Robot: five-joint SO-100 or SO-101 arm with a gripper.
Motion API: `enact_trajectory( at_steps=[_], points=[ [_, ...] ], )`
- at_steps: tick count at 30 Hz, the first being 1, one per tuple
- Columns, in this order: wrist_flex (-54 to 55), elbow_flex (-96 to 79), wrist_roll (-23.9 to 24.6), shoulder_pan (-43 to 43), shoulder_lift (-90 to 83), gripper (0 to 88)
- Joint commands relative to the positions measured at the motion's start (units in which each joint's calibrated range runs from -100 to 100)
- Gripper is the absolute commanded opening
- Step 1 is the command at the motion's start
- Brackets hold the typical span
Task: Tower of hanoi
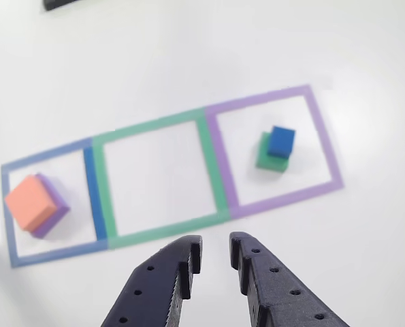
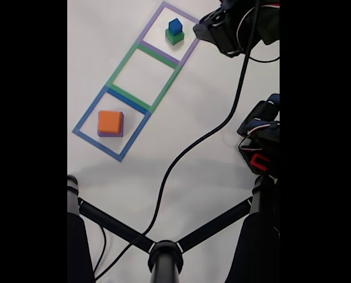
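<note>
I am seeing the small dark blue matte cube [image 1: 282,141] sitting on top of the larger green matte cube [image 1: 269,159], the pair resting inside the flat purple square outline [image 1: 323,135] at the right end of the row in the other view. At the opposite end, the orange matte cube [image 1: 30,202] is sitting on the largest purple matte cube [image 1: 52,211], which is peeking out beneath it, both lying inside the flat blue square outline [image 1: 92,191]. The flat green square outline [image 1: 209,167] between them is sharing a border with each neighbour.

The dark two-finger gripper [image 1: 216,253] is entering from the bottom edge of the other view, its fingers standing slightly apart with white table showing through the gap and nothing held between them. Its tips are hovering just below the seam where the green outline meets the purple one, so the blue-on-green stack is lying up and to the right of the tips, and the orange-on-purple stack is lying well off to the left.

In the fixed view I am looking at the white table [image 2: 199,88], where the blue and green pair [image 2: 174,30] is lying near the top, just left of the arm's dark head. The orange stack [image 2: 110,122] is lying lower left. A black cable [image 2: 222,124] is curving down across the table.
</note>
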State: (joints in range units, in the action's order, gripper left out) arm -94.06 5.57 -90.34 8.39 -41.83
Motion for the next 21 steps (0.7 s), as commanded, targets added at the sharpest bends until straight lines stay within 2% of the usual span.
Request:
enact_trajectory(
  at_steps=[1, 2, 8, 11, 15, 21],
  points=[
    [-4.24, 8.92, -8.37, 5.52, 0.33, 0.0],
    [-5.45, 9.92, -9.66, 6.97, 0.25, 0.0],
    [-5.53, 5.20, -9.66, 13.53, -1.36, 0.1],
    [-2.78, -0.53, -9.66, 14.83, -2.64, 3.9],
    [6.77, -13.98, -9.66, 15.36, -6.89, 11.2],
    [28.14, -41.87, -9.66, 16.73, -17.38, 23.5]
  ],
)
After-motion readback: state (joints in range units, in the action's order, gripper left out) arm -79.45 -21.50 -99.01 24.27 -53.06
